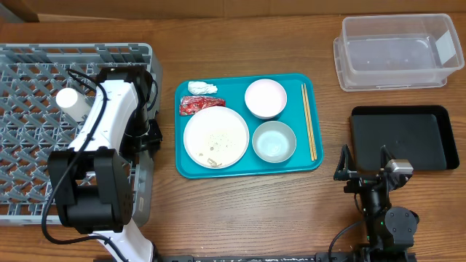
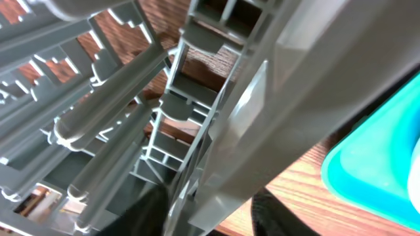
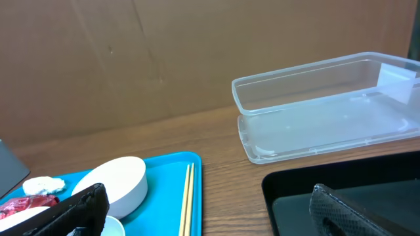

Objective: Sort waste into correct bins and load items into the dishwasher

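The grey dishwasher rack [image 1: 36,145] fills the left, with a small white cup [image 1: 71,102] lying in it. My left gripper [image 1: 149,135] is open astride the rack's right wall [image 2: 295,98], one black finger [image 2: 275,216] on the table side. On the teal tray [image 1: 306,164] lie the white plate [image 1: 215,137] with rice scraps [image 1: 212,156], a pink bowl [image 1: 266,98], a grey-blue bowl [image 1: 274,141], chopsticks [image 1: 309,120], a tissue [image 1: 202,88] and a red wrapper [image 1: 200,105]. My right gripper [image 1: 364,164] hangs open and empty by the black tray bin [image 1: 404,138].
The clear tub bin [image 1: 397,51] stands at the back right, behind the black tray. Bare wood separates the teal tray from both bins. In the right wrist view a brown wall rises behind the clear tub [image 3: 328,98].
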Tool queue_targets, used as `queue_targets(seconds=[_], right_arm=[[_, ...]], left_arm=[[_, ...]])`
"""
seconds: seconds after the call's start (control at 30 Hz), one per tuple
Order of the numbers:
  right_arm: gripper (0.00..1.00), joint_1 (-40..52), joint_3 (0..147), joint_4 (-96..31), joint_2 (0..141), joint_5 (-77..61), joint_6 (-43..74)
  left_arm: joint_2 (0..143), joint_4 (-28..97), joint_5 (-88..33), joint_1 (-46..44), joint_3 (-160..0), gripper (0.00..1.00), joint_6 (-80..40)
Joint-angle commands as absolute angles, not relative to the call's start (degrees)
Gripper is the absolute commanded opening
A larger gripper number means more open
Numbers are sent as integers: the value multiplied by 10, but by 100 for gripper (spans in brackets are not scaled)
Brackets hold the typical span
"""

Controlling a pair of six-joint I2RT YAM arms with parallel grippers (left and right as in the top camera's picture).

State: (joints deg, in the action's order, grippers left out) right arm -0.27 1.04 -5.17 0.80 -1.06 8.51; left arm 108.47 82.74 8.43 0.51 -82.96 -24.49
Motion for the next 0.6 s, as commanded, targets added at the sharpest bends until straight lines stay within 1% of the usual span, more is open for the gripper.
queue_targets(seconds=[0.0, 0.07, 0.2, 0.43, 0.57], right_arm=[[100, 0, 4, -48, 2, -7, 81], [100, 0, 4, -48, 2, -7, 81], [100, 0, 4, -48, 2, -7, 81], [100, 0, 4, -48, 2, -7, 81], [100, 0, 4, -48, 2, -7, 81]], left_arm=[[1091, 827, 81, 6, -826, 55, -253], [1091, 830, 81, 7, -828, 56, -253], [1091, 849, 80, 7, -854, 64, -253], [1091, 959, 79, 7, -998, 67, -254], [1077, 969, 42, 6, -1062, 68, -238]])
